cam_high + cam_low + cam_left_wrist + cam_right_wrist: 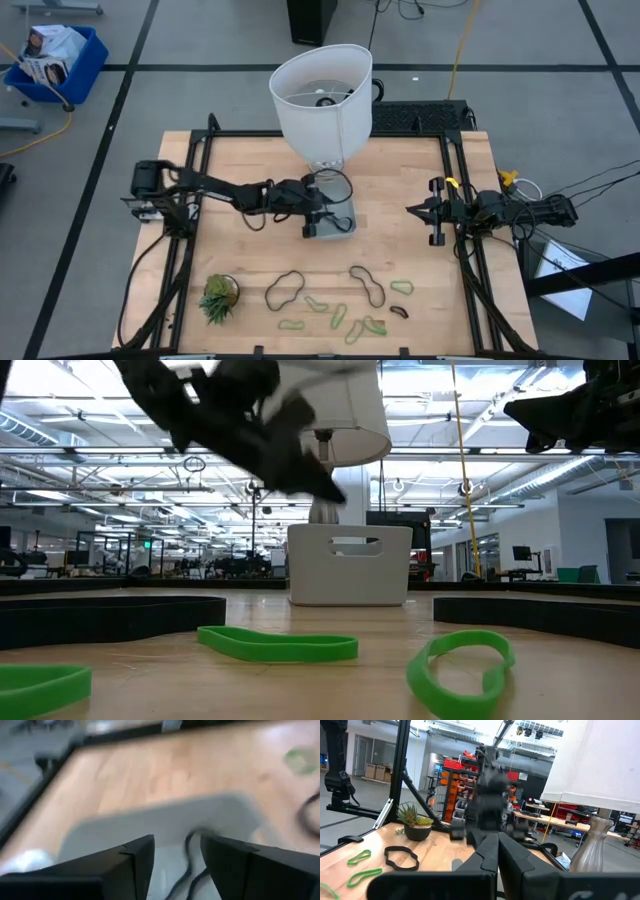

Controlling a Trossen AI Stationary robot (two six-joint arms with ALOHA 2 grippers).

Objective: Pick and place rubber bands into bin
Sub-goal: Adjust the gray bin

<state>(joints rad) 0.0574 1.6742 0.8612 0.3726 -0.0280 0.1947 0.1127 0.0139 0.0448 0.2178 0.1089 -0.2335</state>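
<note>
- The left gripper (318, 218) sits at the centre of the high view, directly over the bin (340, 226), a pale tray just below the white lampshade (322, 95).
- In the left wrist view its fingers (125, 865) stand apart, and a thin dark rubber band (187, 870) shows in the gap between them, against the bin's pale floor (150, 827); it is clear of the left-hand finger, but whether it touches the right-hand one cannot be told.
- The right gripper (412, 211) waits at the right of the high view, well apart from the bin, its two fingers pressed together with nothing between them, as its own wrist view shows (497, 851).
- More rubber bands lie along the lower part of the high view: a large dark loop (285, 288) lower centre, another dark loop (367, 284) to its right, a small dark one (398, 311), and light green ones (338, 317) scattered among them.
- A small potted plant (219, 297) stands lower left on the wooden table (240, 160).
- In the low view, green bands (277, 645) lie in the foreground and the bin (349, 565) stands mid-frame behind them.
</note>
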